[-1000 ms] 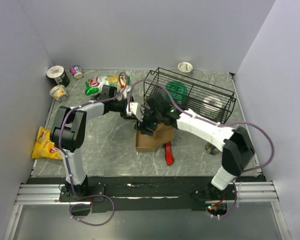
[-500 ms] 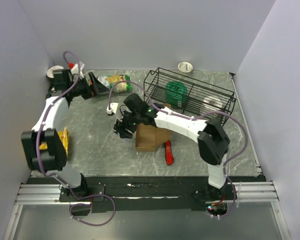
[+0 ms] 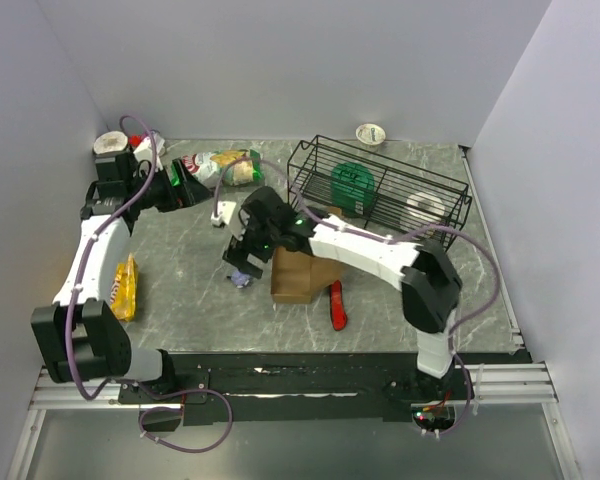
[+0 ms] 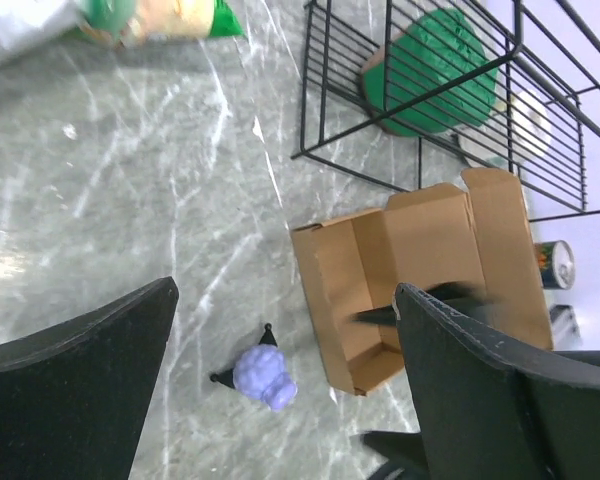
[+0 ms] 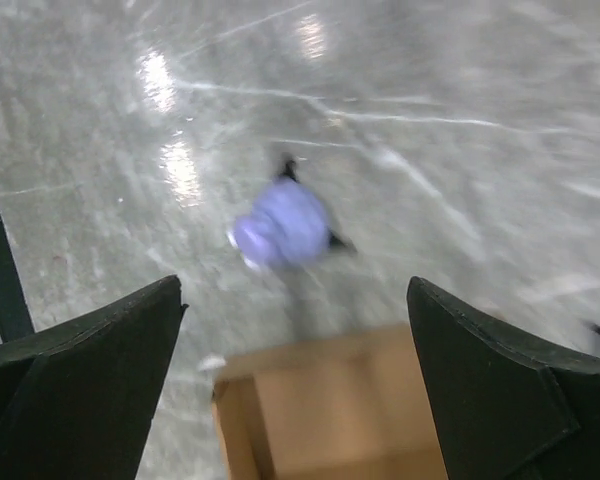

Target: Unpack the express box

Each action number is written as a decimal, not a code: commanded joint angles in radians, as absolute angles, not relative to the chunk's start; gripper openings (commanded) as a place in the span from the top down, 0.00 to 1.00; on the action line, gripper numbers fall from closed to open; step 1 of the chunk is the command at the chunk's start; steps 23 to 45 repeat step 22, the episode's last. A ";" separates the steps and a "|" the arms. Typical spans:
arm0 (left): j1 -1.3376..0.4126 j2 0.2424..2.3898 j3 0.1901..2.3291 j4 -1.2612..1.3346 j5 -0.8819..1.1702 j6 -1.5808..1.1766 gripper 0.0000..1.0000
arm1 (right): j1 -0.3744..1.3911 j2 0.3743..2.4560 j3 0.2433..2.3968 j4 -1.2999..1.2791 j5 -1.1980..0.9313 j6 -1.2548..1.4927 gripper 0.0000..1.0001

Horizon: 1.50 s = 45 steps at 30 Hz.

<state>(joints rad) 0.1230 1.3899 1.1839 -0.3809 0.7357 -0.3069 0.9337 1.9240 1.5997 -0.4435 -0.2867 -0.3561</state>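
A flat red thing (image 3: 337, 305) lies nearest the arms' bases on the surface (image 3: 180, 300), just beside the express box (image 3: 298, 276). It is probably one of the contents, laid aside where it cannot block the carton. The express box sits mid-surface with its flaps thrown open. The part of its inside that the left wrist view shows looks bare, so I judge the unpacking to be nearly done.

Just to the left of the box lies a small purple lump (image 3: 242, 281), apart from the cardboard and resting only on the surface. The right arm (image 3: 370, 250) holds its jaws directly over that lump, spread wide and gripping nothing. Its own camera shows the lump between the two fingers, with the box's brown edge at the bottom of the view. The box is therefore close beside the right jaws but not between them.

A yellow chip bag (image 3: 126, 285) lies at the left margin. Farther back, the left arm (image 3: 98, 235) keeps its jaws wide and empty, well apart from the box though facing it, likely parked clear of its partner. Behind the box stands a black wire basket (image 3: 450, 205), in it is a green bag (image 3: 220, 160) and beyond that a white cup (image 3: 371, 134)
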 commanded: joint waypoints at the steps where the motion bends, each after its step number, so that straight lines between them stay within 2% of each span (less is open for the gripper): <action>1: 0.124 1.286 1.253 -0.387 0.675 -0.236 0.04 | 0.933 1.711 1.751 -0.533 -0.062 -0.331 0.00; 4: 0.117 1.276 1.262 -0.350 0.648 -0.233 0.04 | 0.930 1.698 1.890 -0.707 0.136 -0.290 0.00; 5: 0.111 1.281 1.276 -0.344 0.632 -0.264 0.04 | 0.924 1.700 1.914 -0.744 0.285 -0.276 0.00; 8: 0.048 1.316 1.345 -0.322 0.527 -0.284 0.04 | 0.855 1.642 1.921 -0.821 0.388 -0.224 0.00; 11: -0.049 1.386 1.490 -0.357 0.384 -0.241 0.04 | 0.717 1.531 1.841 -0.793 0.361 -0.195 0.00; 15: -0.089 1.489 1.690 -0.443 0.214 -0.171 0.04 | 0.519 1.488 1.952 -0.787 0.302 -0.216 0.00; 17: -0.091 1.491 1.689 -0.434 0.148 -0.124 0.04 | 0.465 1.453 1.954 -0.743 0.293 -0.248 0.00; 19: -0.091 1.470 1.637 -0.396 0.065 -0.109 0.04 | 0.404 1.410 1.878 -0.691 0.266 -0.261 0.00; 21: -0.090 1.453 1.591 -0.365 0.078 -0.045 0.04 | 0.365 1.341 1.765 -0.609 0.249 -0.262 0.00; 45: -0.091 1.434 1.568 -0.329 0.092 -0.016 0.04 | 0.356 1.319 1.728 -0.588 0.235 -0.256 0.00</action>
